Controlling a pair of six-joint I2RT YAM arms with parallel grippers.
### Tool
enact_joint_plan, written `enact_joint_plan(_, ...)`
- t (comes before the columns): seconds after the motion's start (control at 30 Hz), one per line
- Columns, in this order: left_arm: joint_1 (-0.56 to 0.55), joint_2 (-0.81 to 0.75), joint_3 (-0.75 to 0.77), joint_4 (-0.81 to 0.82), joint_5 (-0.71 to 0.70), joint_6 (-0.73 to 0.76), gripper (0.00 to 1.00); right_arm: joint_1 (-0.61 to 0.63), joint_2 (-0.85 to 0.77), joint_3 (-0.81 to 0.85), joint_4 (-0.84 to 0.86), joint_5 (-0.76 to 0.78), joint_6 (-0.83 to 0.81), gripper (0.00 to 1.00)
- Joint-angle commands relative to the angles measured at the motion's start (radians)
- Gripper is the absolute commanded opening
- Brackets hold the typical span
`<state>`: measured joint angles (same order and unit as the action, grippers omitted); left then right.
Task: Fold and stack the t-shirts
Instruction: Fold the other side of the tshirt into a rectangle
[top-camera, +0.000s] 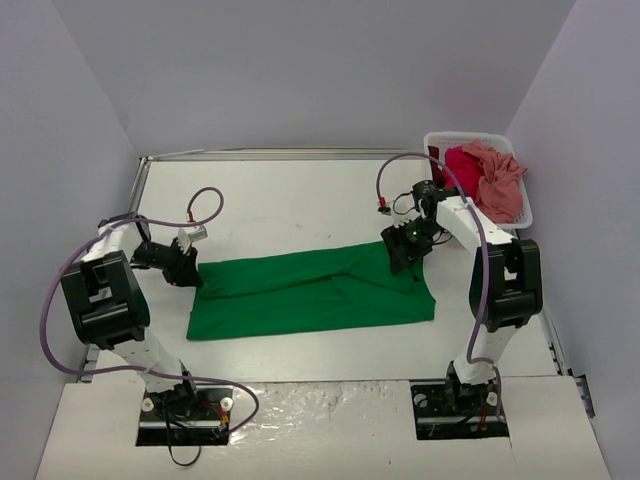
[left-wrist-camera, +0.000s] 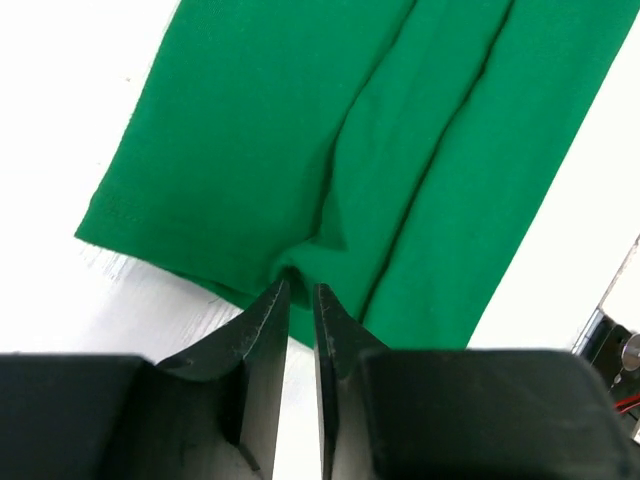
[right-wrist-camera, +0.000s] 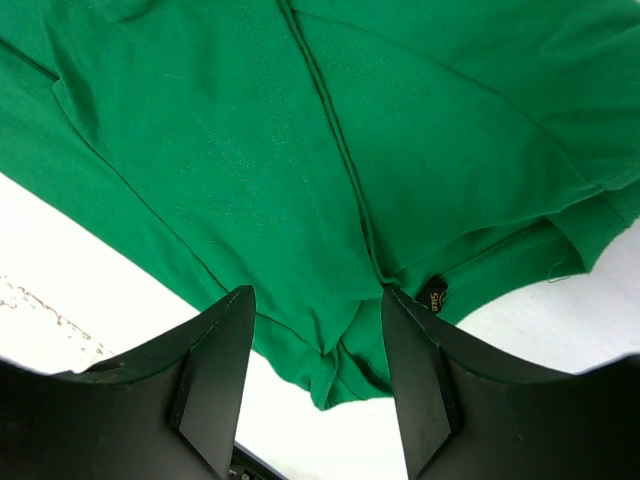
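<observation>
The green shirt (top-camera: 310, 295) lies folded lengthwise across the middle of the worktop (top-camera: 290, 200). The left gripper (left-wrist-camera: 300, 292) is opening over its left hem. The right gripper (right-wrist-camera: 318, 320) hangs over the right end, jaws apart. This looks like mid-fold; next, the right must pinch there.

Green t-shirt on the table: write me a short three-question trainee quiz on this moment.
1. True or false: the left tool is shut on the green t-shirt at its edge.
2. The right tool is: A) open over the cloth, B) shut on the cloth, C) out of view.
3. Where do the crimson t-shirt and pink t-shirt lie?
Key: 1 false; 2 A; 3 in the white basket.
</observation>
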<state>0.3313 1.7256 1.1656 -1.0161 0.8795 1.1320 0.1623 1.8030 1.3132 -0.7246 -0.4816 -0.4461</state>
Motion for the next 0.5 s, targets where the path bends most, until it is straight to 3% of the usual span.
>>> enact_joint_plan(0.0, -0.001, -0.073, 0.028, -0.021, -0.014, 0.006, 0.16, 0.006, -0.007, 0.058, -0.061, 0.011, -0.014, 0.50)
enact_joint_plan(0.27, -0.005, -0.145, 0.002, -0.027, -0.034, -0.029, 0.20, 0.006, 0.015, 0.127, -0.082, -0.014, -0.049, 0.50)
enact_joint_plan(0.4, -0.005, -0.201, -0.012, 0.016, -0.034, -0.106, 0.20, 0.006, 0.065, 0.162, -0.073, -0.023, -0.069, 0.50)
enact_joint_plan(0.47, -0.002, -0.243, -0.024, 0.054, -0.054, -0.213, 0.21, 0.005, 0.096, 0.173, -0.070, -0.031, -0.077, 0.50)
